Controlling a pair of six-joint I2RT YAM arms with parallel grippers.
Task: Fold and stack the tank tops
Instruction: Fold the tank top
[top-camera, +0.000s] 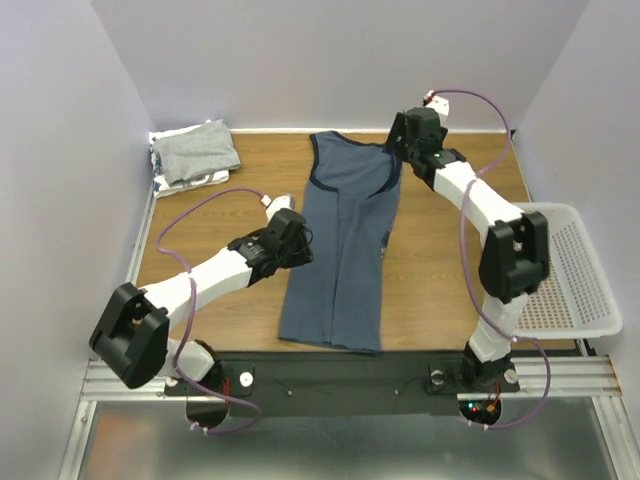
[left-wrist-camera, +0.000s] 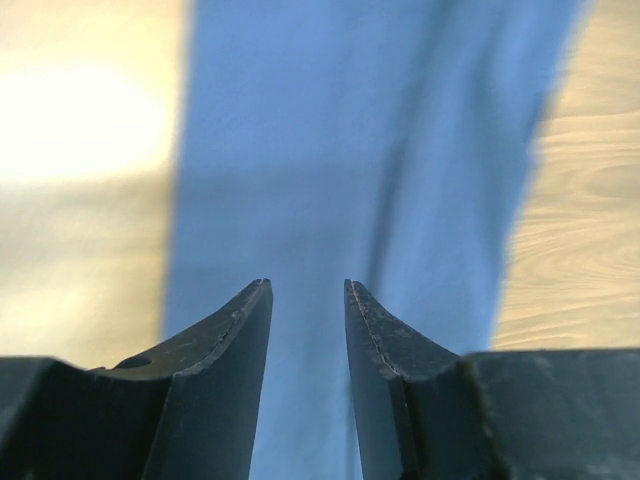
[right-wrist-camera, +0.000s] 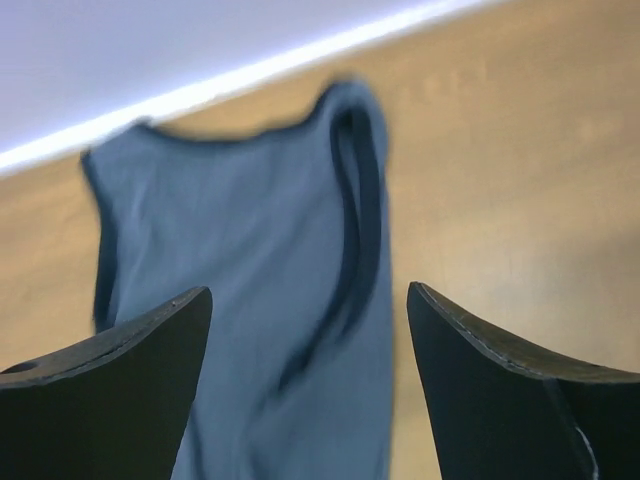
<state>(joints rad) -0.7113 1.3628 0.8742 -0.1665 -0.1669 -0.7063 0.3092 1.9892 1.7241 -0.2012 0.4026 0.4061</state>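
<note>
The slate-blue tank top (top-camera: 340, 250) lies folded lengthwise down the middle of the table, neck end at the back. My left gripper (top-camera: 303, 238) hovers at its left edge; in the left wrist view this gripper (left-wrist-camera: 307, 285) is open, with only blue cloth (left-wrist-camera: 370, 150) below the gap. My right gripper (top-camera: 397, 158) is over the top's right shoulder strap, and the right wrist view shows it (right-wrist-camera: 308, 292) wide open above the dark-trimmed armhole (right-wrist-camera: 355, 220), holding nothing. A light grey tank top (top-camera: 198, 148) lies folded at the back left on a patterned one (top-camera: 205, 181).
A white mesh basket (top-camera: 575, 270) stands at the table's right edge beside the right arm. White walls close in the back and both sides. Bare wooden tabletop (top-camera: 440, 260) shows to the right of the blue top.
</note>
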